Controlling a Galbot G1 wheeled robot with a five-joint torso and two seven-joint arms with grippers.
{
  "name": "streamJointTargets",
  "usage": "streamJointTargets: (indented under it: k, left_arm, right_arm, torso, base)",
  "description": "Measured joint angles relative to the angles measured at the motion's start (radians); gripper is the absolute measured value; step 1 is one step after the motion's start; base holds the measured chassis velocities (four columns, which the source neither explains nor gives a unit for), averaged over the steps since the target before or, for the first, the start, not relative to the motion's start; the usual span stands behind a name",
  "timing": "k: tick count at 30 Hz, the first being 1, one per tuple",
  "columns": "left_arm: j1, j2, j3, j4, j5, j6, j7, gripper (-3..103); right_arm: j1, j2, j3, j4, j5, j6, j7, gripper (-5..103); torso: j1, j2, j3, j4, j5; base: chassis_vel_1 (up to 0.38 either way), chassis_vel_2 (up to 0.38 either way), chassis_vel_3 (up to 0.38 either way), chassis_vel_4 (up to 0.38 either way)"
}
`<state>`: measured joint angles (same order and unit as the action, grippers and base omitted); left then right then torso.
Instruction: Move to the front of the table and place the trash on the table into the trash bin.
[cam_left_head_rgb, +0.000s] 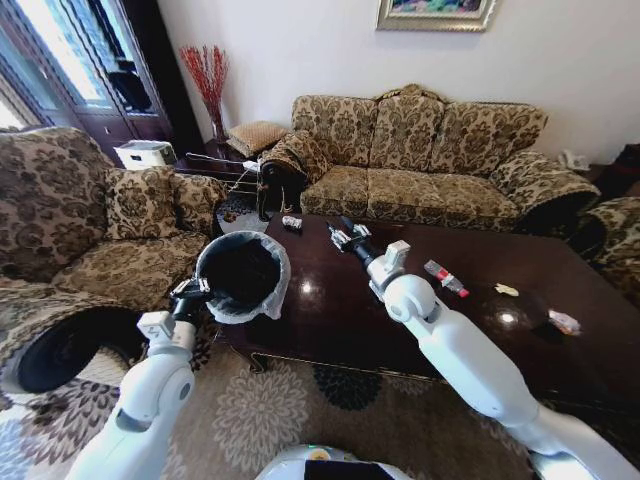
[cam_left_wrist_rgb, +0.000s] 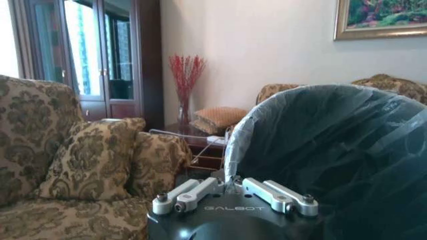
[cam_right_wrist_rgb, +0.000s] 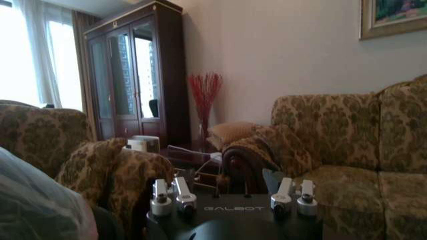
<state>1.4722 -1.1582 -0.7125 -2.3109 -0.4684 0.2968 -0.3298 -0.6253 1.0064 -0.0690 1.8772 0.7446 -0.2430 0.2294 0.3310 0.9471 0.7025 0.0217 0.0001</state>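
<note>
At the worktop's (cam_left_head_rgb: 340, 320) left corner, the left claw (cam_left_head_rgb: 188, 293) is clamped on the rim of the trash bin (cam_left_head_rgb: 243, 274), holding it tilted. Right claw (cam_left_head_rgb: 340, 236), fingers apart, hovers over the worktop; a bottle (cam_left_head_rgb: 445, 278) and scraps (cam_left_head_rgb: 506, 290) lie to its right.

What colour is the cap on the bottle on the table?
Red, on the bottle; clearest in the head view.

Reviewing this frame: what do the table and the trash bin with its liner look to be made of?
The table looks like dark brown wood with a glossy lacquer: bright lights reflect off its top. The trash bin, gripped at its rim by the left gripper, appears black, probably plastic; its liner is thin translucent white film, wrinkled and folded over the rim.
</note>
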Motion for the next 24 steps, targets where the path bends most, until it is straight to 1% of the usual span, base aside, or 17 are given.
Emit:
streamJointTargets:
  k: [2,3,4,5,7,8,10,11,16,18,19,20,24]
  left_arm:
    - [0.000,0.000,-0.003,0.000,0.001,-0.001,-0.002,2]
    - [0.000,0.000,-0.008,0.000,0.003,-0.001,-0.008,2]
    - [0.000,0.002,-0.012,0.000,0.003,-0.001,-0.013,2]
    - [0.000,0.004,-0.016,0.000,0.004,-0.001,-0.016,2]
    - [0.000,0.005,-0.019,0.000,0.005,-0.001,-0.018,2]
    - [0.002,0.006,-0.021,-0.003,0.005,-0.001,-0.020,2]
    - [0.004,0.006,-0.021,-0.004,0.005,-0.001,-0.021,2]
    - [0.008,0.004,-0.022,-0.008,0.007,-0.001,-0.024,2]
    - [0.015,-0.007,-0.022,-0.014,0.017,0.003,-0.023,2]
    - [0.015,-0.011,-0.023,-0.018,0.019,0.008,-0.022,2]
    - [0.015,-0.011,-0.023,-0.018,0.019,0.008,-0.022,2]
    - [0.014,-0.015,-0.022,-0.019,0.019,0.012,-0.022,2]
    - [0.012,-0.022,-0.022,-0.019,0.020,0.017,-0.023,2]
  right_arm:
    - [-0.003,0.001,0.002,-0.008,-0.002,0.000,0.000,59]
    - [-0.006,0.003,0.004,-0.020,-0.007,0.000,-0.002,70]
    - [-0.008,0.005,0.005,-0.025,-0.010,0.000,-0.003,70]
    - [-0.009,0.007,0.006,-0.029,-0.011,0.000,-0.003,81]
    - [-0.010,0.009,0.006,-0.030,-0.013,0.000,-0.003,81]
    - [-0.011,0.010,0.006,-0.030,-0.014,0.000,-0.003,91]
    - [-0.012,0.011,0.005,-0.030,-0.014,0.000,-0.003,91]
    - [-0.015,0.011,0.004,-0.027,-0.015,0.000,-0.002,99]
    - [-0.027,0.010,0.004,-0.017,-0.020,-0.003,-0.001,100]
    - [-0.032,0.008,0.008,-0.005,-0.022,-0.026,0.003,100]
    - [-0.032,0.008,0.008,-0.005,-0.022,-0.026,0.003,100]
    - [-0.034,0.008,0.009,0.002,-0.022,-0.045,0.011,100]
    - [-0.034,0.012,0.009,0.003,-0.022,-0.058,0.017,100]
  torso:
    - [0.000,0.000,0.000,0.0000,-0.0001]
    - [0.000,0.000,0.000,0.0001,-0.0001]
    - [0.000,0.000,0.000,0.0001,-0.0001]
    - [0.000,0.000,0.000,0.0002,-0.0001]
    - [0.000,0.000,0.000,0.0002,-0.0001]
    - [0.000,0.000,0.000,0.0001,-0.0003]
    - [0.000,0.000,0.000,0.0001,-0.0002]
    - [0.000,0.000,0.000,0.0001,-0.0002]
    - [0.000,0.000,0.000,0.0003,-0.0003]
    - [0.000,0.000,0.000,0.0002,-0.0001]
    - [0.000,0.000,0.000,0.0002,-0.0001]
    - [0.000,0.000,0.000,-0.0002,0.0001]
    - [0.001,0.000,0.000,-0.0006,0.0000]
  base:
    - [0.000,0.000,0.000,0.000]
    - [0.000,0.000,0.000,0.000]
    - [0.000,0.000,0.000,0.000]
    - [0.000,0.000,0.000,0.000]
    - [0.000,0.000,0.000,0.000]
    - [-0.046,0.031,0.029,-0.059]
    - [-0.046,0.031,0.064,-0.059]
    - [-0.073,0.072,0.103,-0.096]
    - [-0.135,0.132,0.149,-0.128]
    - [-0.185,0.194,0.198,-0.167]
    - [-0.185,0.197,0.197,-0.167]
    - [-0.195,0.153,0.181,-0.170]
    - [-0.154,0.141,0.177,-0.140]
